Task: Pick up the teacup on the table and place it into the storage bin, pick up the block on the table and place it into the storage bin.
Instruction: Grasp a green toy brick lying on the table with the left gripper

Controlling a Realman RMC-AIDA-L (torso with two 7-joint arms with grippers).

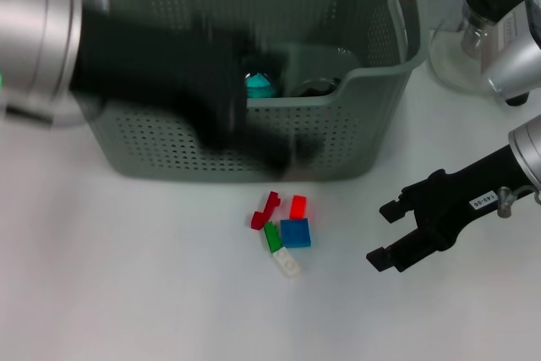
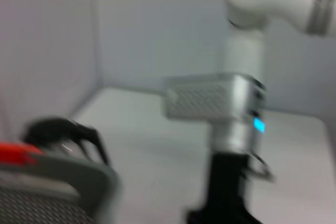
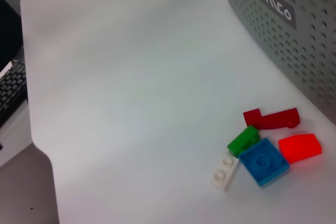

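Right gripper (image 1: 391, 232), jaws wide and empty, hovers beside the blocks (image 1: 283, 226) lying before the bin (image 1: 372, 116); left gripper (image 1: 283, 151), jaws open, blurs over the bin's front wall.

A robot test lab, by the look of it: a plain white table (image 3: 131, 77) against bare pale walls (image 2: 157, 24), with a keyboard (image 3: 9, 90) on a lower desk beside it. A perforated bin (image 1: 254, 137) and a few toy blocks (image 1: 283, 226) serve as props.
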